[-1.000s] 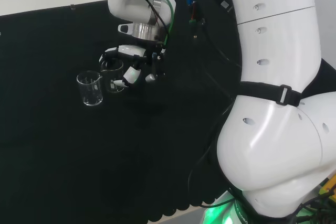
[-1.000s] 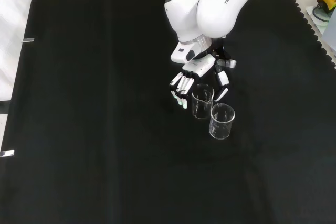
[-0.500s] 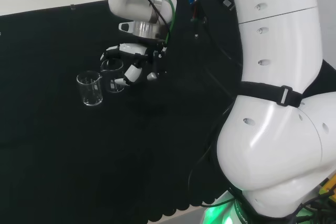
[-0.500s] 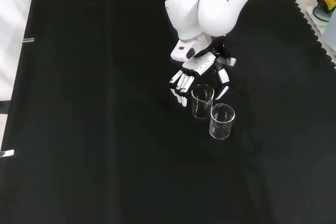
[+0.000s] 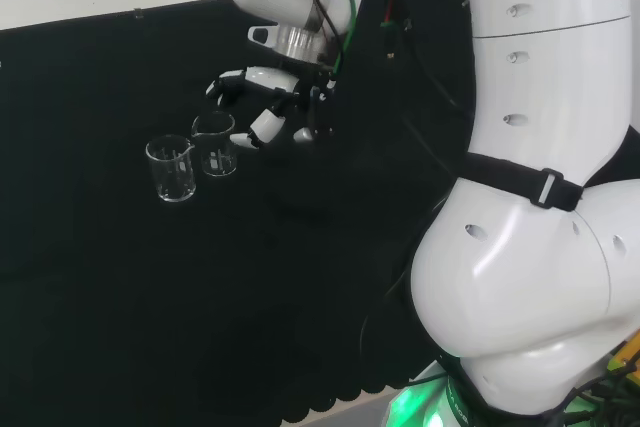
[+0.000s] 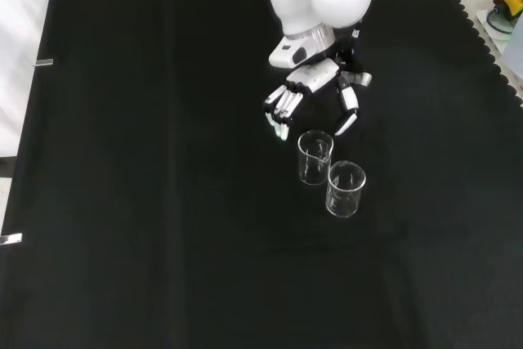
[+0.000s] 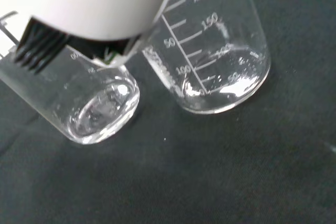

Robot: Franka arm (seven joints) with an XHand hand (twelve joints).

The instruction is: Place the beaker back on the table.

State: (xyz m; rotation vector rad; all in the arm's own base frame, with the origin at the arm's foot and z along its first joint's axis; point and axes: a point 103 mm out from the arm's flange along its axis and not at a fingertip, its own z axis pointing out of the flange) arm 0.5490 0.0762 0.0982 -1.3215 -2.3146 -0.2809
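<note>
I see the hand [image 6: 315,87] above the bench [image 6: 147,202], fingers [image 6: 282,108] relaxed and spread, holding nothing. The beaker [image 6: 315,157] stands upright just below them, touching a second beaker [image 6: 345,189].

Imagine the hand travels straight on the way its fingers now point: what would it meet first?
Probably the nearer beaker, upright just beyond the open hand; height is unclear, so the fingertips might pass beside its rim and meet the black cloth.

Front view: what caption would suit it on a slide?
Open robot hand hovers just beyond two clear beakers standing upright together on black cloth.
</note>
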